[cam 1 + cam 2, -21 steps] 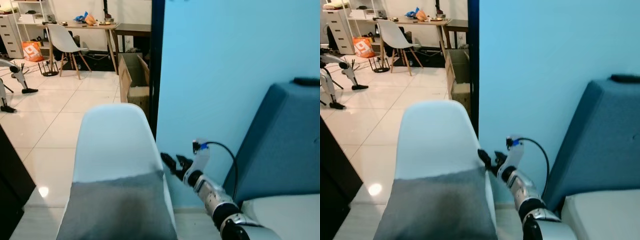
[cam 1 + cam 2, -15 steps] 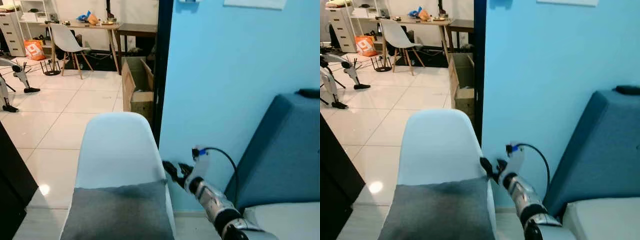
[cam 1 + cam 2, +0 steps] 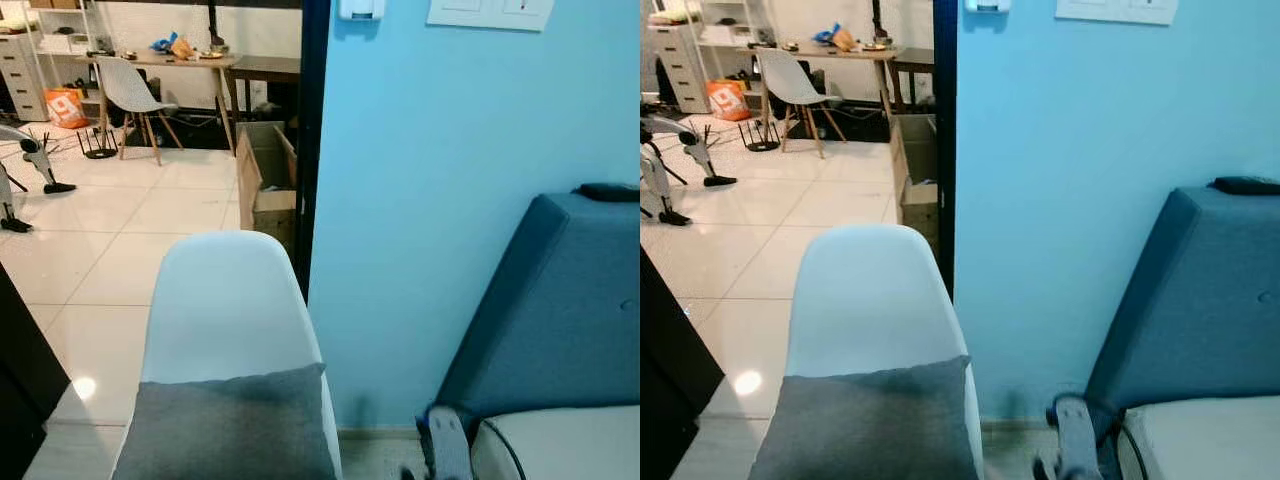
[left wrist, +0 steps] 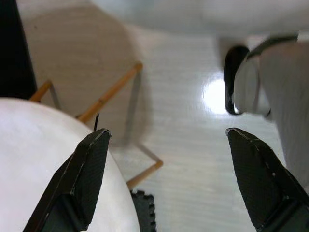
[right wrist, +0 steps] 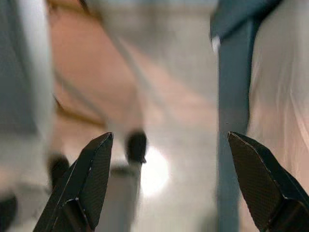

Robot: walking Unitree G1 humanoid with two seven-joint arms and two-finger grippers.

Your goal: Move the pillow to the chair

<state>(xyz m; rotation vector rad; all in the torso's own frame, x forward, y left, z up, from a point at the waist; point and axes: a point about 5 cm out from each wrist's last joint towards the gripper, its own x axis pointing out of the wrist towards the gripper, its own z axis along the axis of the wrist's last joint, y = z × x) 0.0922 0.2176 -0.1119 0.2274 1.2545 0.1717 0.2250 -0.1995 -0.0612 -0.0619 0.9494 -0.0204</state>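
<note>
**Pillow rests on the white chair, both grippers empty**

The grey pillow (image 3: 228, 425) lies on the white chair (image 3: 230, 300), leaning against its backrest, beside the light blue wall (image 3: 440, 200). To the robot's right stands a dark blue bed (image 3: 550, 310) with a pale mattress. The right arm (image 3: 1072, 445) hangs low between chair and bed. In its blurred wrist view the right gripper (image 5: 169, 179) has its 2 fingers (image 5: 89, 179) spread apart, holding nothing; the surroundings there are probably the chair's edge and the bed. The left gripper (image 4: 166, 179) is likewise released and empty, its fingers (image 4: 84, 179) above the tiled floor (image 4: 183, 145), near the chair's wooden legs (image 4: 108, 99).
</note>
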